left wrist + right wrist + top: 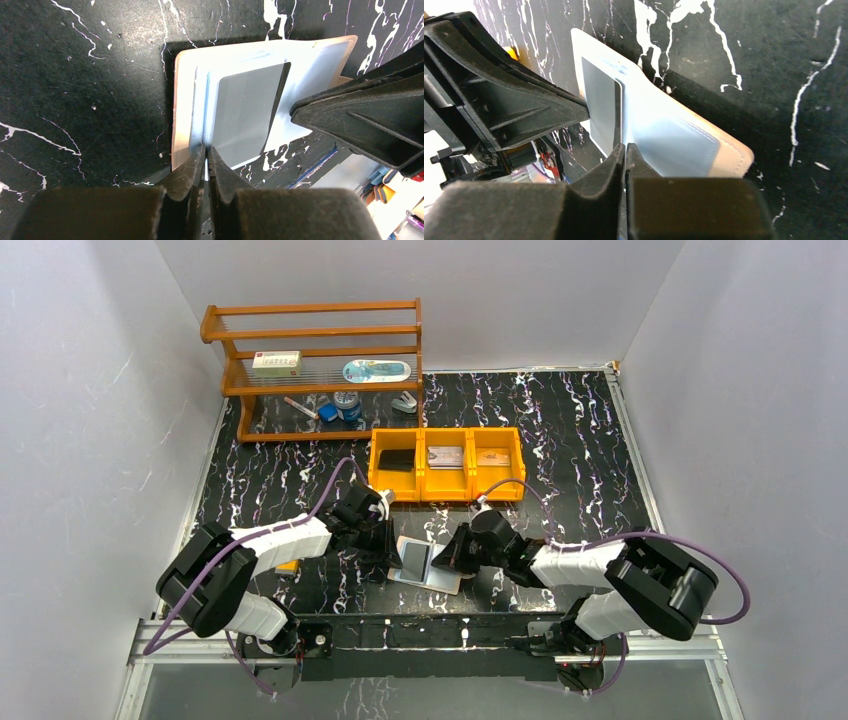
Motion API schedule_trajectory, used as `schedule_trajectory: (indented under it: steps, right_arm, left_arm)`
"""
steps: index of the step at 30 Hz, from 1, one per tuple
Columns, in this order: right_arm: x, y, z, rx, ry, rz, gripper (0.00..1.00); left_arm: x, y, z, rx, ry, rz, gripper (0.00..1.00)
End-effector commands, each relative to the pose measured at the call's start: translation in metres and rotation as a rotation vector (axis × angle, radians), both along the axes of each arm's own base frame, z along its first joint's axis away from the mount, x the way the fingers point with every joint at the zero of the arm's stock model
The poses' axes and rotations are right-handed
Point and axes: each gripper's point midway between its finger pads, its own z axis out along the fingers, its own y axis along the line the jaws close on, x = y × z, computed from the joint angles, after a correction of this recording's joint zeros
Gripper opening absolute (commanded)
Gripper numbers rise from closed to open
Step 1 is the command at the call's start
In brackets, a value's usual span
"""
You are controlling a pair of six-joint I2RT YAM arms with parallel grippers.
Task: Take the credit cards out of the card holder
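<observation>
On the black marbled table point(560, 440), near its front edge, your card holder point(425, 575) is lying open. Your left gripper point(206, 150) is pinching its raised clear sleeve point(674, 135), which is holding a grey card point(245, 115); your right gripper is shut and empty beside the card.

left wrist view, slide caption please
left end effector shut on the card holder at a sleeve edge, right end effector shut and empty beside the grey credit card
</observation>
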Motion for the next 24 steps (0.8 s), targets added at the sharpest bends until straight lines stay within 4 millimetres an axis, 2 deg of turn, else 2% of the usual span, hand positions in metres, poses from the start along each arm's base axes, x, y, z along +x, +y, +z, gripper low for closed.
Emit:
schedule_trajectory:
  steps: [1,5,8,10,13,18,24]
  right_arm:
    - [0.001,0.008,0.013,0.062,-0.005,0.017,0.16]
    - [0.000,0.022,0.014,0.095,0.020,0.058,0.28]
    - [0.000,0.026,0.009,0.128,0.052,0.041,0.32]
    - [0.000,0.022,-0.004,0.085,0.089,0.019,0.33]
    - [-0.001,0.019,-0.011,0.065,0.099,0.017,0.31]
    - [-0.001,0.029,-0.003,0.107,0.075,0.062,0.25]
    - [0.003,0.034,-0.007,0.070,0.076,0.078,0.27]
  left_arm:
    - [-0.018,0.025,-0.028,0.132,0.057,0.002,0.04]
    - [-0.018,0.024,-0.028,0.128,0.064,-0.001,0.04]
    - [-0.018,0.024,-0.027,0.126,0.063,-0.004,0.04]
    - [-0.019,0.024,-0.027,0.126,0.062,-0.004,0.04]
    - [-0.018,0.024,-0.025,0.120,0.057,-0.005,0.04]
    - [-0.019,0.022,-0.023,0.109,0.056,-0.022,0.04]
    - [-0.022,0.017,-0.021,0.084,0.063,-0.052,0.03]
